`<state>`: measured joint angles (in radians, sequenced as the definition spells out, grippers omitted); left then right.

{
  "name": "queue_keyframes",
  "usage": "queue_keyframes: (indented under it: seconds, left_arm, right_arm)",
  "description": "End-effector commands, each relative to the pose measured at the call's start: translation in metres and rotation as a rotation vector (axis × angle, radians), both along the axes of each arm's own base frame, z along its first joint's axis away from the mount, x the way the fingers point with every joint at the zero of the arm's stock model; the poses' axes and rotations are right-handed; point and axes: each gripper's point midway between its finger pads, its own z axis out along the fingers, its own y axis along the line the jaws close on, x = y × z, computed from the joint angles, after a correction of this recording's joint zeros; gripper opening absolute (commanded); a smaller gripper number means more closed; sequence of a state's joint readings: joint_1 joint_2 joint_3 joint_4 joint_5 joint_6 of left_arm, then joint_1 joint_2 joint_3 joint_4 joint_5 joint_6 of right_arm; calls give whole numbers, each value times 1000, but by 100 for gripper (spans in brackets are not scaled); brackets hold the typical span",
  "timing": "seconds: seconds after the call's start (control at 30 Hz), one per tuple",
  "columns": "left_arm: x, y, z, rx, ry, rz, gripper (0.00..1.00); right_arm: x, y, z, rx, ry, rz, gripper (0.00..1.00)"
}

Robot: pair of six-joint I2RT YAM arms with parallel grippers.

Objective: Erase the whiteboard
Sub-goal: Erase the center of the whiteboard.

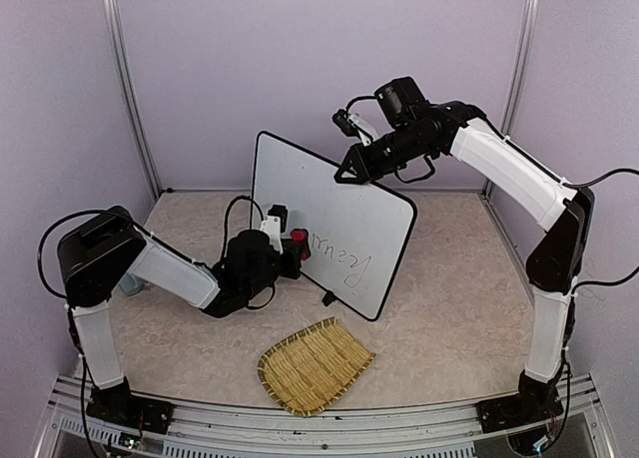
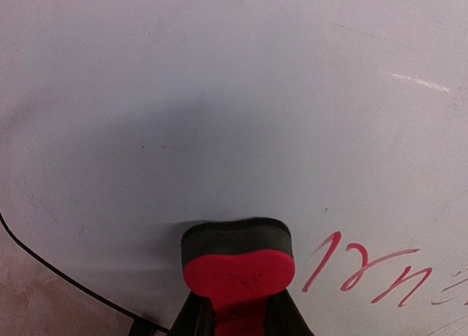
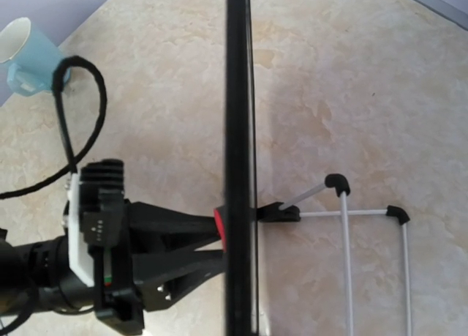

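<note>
White, black-rimmed, the whiteboard (image 1: 334, 229) stands tilted mid-table behind the straw mat (image 1: 315, 366) in the overhead view, right gripper (image 1: 349, 171) pinched onto its top edge, left gripper (image 1: 290, 248) pressing a red eraser (image 1: 298, 237) to its face. From the left wrist, narrow-set fingers (image 2: 196, 318) clasp the eraser (image 2: 238, 266), its dark felt flat on the whiteboard (image 2: 219, 94) just left of red writing (image 2: 365, 274). From the right wrist the whiteboard (image 3: 238, 94) shows edge-on, left gripper (image 3: 212, 237) on one side, a wire stand (image 3: 344, 255) on the other.
</note>
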<state>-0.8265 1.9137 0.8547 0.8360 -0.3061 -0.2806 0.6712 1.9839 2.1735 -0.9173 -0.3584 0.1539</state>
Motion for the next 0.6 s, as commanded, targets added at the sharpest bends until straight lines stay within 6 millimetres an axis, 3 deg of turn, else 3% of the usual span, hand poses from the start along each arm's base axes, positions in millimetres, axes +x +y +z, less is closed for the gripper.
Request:
queue_keyframes:
  seconds: [0.0,0.37,0.57]
  left_arm:
    - [-1,-1,-14,18,33,2,19]
    - [16,-11,86,-82,-125,2,19]
    - [20,-3,118,-135,-194,42,20]
  right_arm:
    - [-59,36,-21,45,181,205,0]
    - [-59,35,-21,43,178,204,0]
    - [-59,35,-23,40,180,205,0]
